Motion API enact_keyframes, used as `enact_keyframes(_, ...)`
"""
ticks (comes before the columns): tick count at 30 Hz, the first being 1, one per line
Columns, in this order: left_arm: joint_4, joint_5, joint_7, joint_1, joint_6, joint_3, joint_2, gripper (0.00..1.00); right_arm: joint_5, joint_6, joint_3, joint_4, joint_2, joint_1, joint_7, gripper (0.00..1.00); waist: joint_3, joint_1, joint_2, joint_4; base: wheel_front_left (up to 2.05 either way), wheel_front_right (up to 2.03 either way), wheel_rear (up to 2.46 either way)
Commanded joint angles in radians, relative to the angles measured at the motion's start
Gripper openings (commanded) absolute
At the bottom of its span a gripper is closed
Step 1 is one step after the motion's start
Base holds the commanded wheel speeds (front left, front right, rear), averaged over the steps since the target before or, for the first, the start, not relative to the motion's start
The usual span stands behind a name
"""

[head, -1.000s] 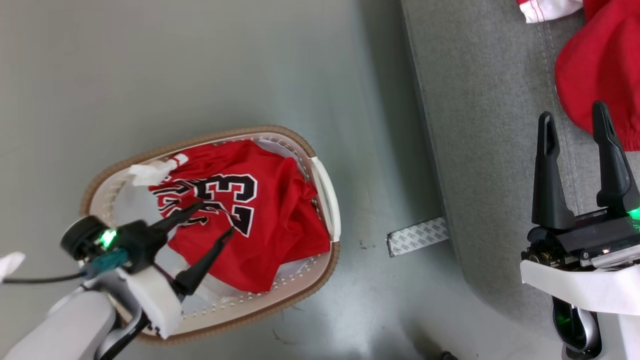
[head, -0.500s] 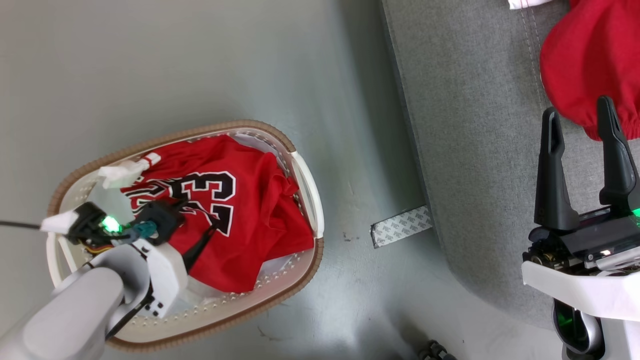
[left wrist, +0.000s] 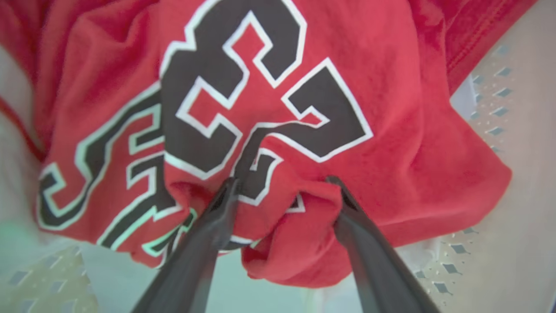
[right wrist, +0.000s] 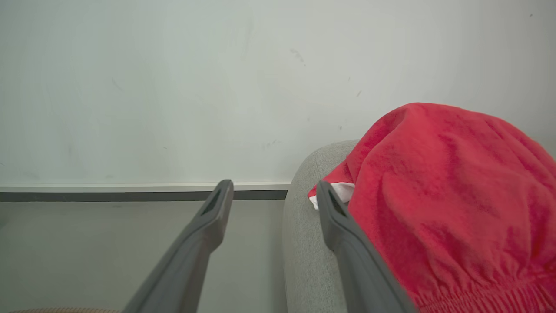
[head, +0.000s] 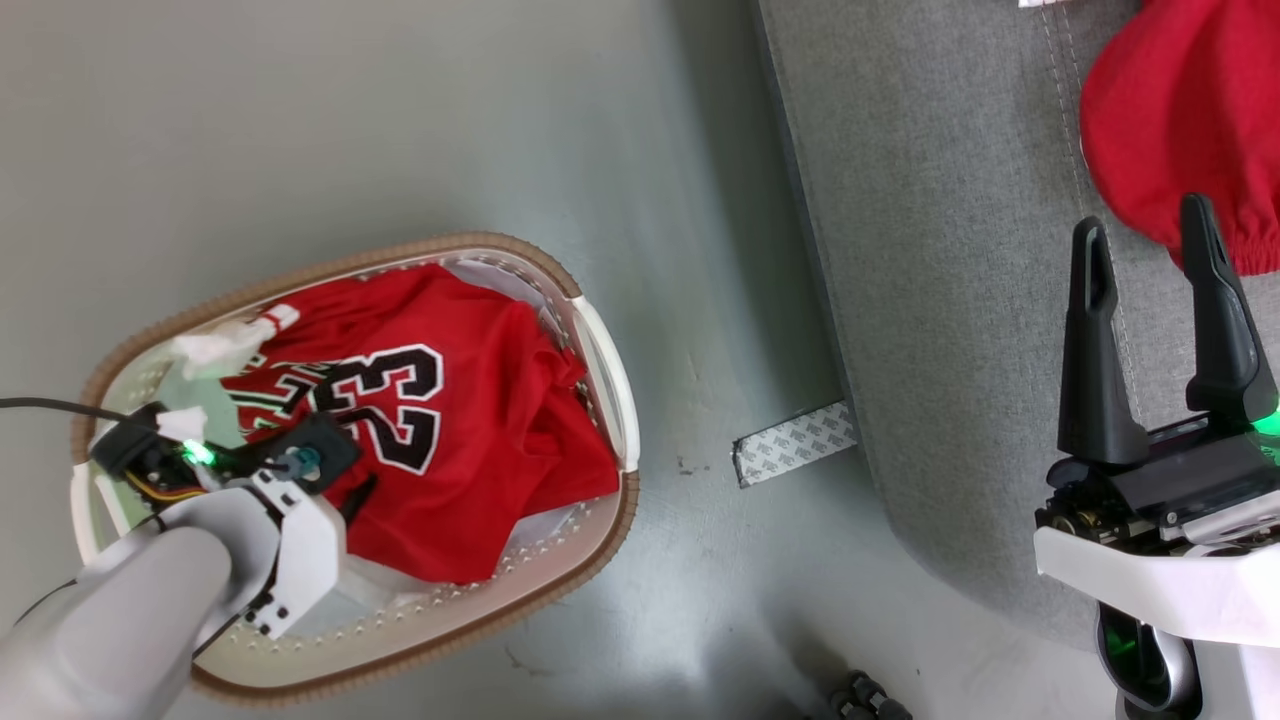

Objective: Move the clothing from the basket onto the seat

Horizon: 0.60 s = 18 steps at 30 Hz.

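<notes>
Red sports jersey (head: pixel 490 430) with a black-and-white "23" lies crumpled in the oval white perforated plastic basket (head: pixel 607 370) with a brown rim, directly under the left pincer (left wrist: pixel 282 184). Left pincer: released, fingers spread and pressed into the cloth, with a fold of the jersey bunched between the tips. Right pincer (head: pixel 1140 220): released, empty, above the large light-grey fabric seat (head: pixel 940 260). Red elastic-waisted shorts (head: pixel 1170 110) rest on that seat, at the pincer's right fingertip; contact cannot be determined.
</notes>
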<state>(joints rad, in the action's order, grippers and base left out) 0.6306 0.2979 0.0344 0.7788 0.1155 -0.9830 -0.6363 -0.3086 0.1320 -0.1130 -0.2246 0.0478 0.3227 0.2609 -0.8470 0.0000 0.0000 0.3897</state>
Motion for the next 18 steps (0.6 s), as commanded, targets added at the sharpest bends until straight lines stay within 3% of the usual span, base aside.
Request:
enact_keyframes(1, 0.009, -0.012, 0.002, 0.016, 0.005, -0.005, 0.003, 1.0, -0.005, -0.003, 0.0, 0.003, 0.001, 0.001, 0.002, 1.0, -0.003, 0.0, 0.0, 0.003, 0.0, 0.0, 0.0)
enact_keyframes(4, 0.039, -0.012, 0.02, 0.024, 0.004, -0.017, 0.003, 1.0, -0.01, -0.003, -0.001, 0.006, 0.001, 0.002, 0.002, 1.0, -0.006, 0.0, 0.0, 0.007, 0.0, 0.0, 0.0)
enact_keyframes(5, 0.046, -0.016, 0.025, 0.027, 0.005, -0.022, 0.002, 0.71, -0.01, -0.003, -0.002, 0.006, 0.001, 0.001, 0.002, 1.0, -0.007, 0.0, 0.0, 0.008, 0.0, 0.0, 0.0)
enact_keyframes(6, 0.051, -0.017, 0.026, 0.03, 0.005, -0.025, 0.004, 0.24, -0.011, -0.003, -0.001, 0.005, 0.001, -0.001, 0.002, 1.0, -0.007, 0.0, 0.0, 0.009, 0.0, 0.0, 0.0)
enact_keyframes(7, 0.053, -0.012, 0.023, 0.03, 0.006, -0.026, 0.005, 0.0, -0.011, -0.003, -0.001, 0.005, 0.001, -0.002, 0.002, 1.0, -0.007, 0.0, 0.0, 0.009, 0.0, 0.0, 0.0)
enact_keyframes(18, -0.015, 0.019, -0.017, -0.005, 0.0, -0.034, 0.029, 0.0, 0.01, -0.003, 0.018, 0.025, 0.001, -0.003, 0.002, 1.0, 0.05, 0.0, 0.0, -0.017, 0.0, 0.0, 0.0)
